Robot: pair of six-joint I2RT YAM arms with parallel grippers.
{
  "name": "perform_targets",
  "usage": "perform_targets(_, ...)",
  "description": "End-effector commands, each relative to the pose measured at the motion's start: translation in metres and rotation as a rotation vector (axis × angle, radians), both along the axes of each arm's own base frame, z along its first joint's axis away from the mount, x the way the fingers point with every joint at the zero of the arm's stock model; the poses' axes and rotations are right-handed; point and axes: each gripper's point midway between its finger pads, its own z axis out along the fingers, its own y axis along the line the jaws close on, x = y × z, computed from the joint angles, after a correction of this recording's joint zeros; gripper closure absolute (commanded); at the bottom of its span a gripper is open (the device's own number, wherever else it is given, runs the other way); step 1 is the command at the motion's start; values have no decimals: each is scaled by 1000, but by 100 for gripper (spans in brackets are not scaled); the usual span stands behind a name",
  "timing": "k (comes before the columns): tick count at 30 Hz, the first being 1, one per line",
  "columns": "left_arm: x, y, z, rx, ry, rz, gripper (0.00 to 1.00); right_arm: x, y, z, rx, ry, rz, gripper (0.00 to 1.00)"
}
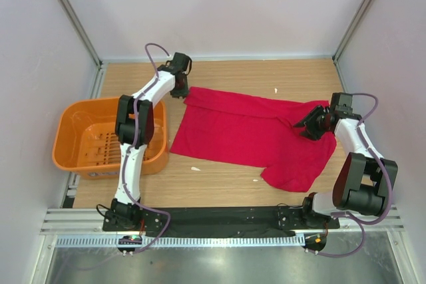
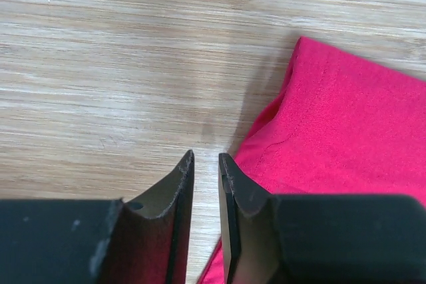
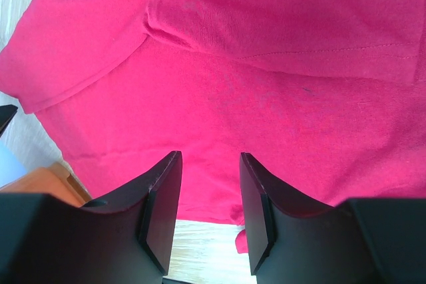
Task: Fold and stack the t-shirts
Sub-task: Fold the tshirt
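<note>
Red t-shirt (image 1: 246, 131) spans the table (image 1: 219, 184) left to right, its far-left corner just beside the narrowly parted, empty left claw (image 1: 179, 94); the right claw (image 1: 301, 124) hovers open above its right end.

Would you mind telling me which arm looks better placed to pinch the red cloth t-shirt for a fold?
Likely right: the right pincer hangs open directly over the red cloth t-shirt. The left pincer, barely parted, is over the bare wooden table beside the shirt's corner.
</note>
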Motion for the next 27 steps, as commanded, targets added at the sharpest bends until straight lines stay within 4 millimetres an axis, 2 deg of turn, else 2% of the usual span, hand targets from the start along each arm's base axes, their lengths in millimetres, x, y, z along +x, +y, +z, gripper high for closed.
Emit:
perform_targets(1,10,-8,8,-24,-31,-9,77,3,1,11,-13,-52,23,54)
perform_targets(4,6,-12,3,-48,-9,-11,76,2,1,10,-15,-51,24,54)
perform_targets(8,4,-14,5,-69,-8,-10,70,-1,2,8,-9,-47,24,54)
perform_targets(13,3,-15,4,-77,-6,-1,68,-1,4,6,0,-48,21,54)
perform_targets(20,-9,-16,-8,-101,42,35,69,0,2,8,-10,-52,18,54)
perform_targets(27,-16,-12,-23,-100,85,80,76,1,-1,12,-21,-46,0,54)
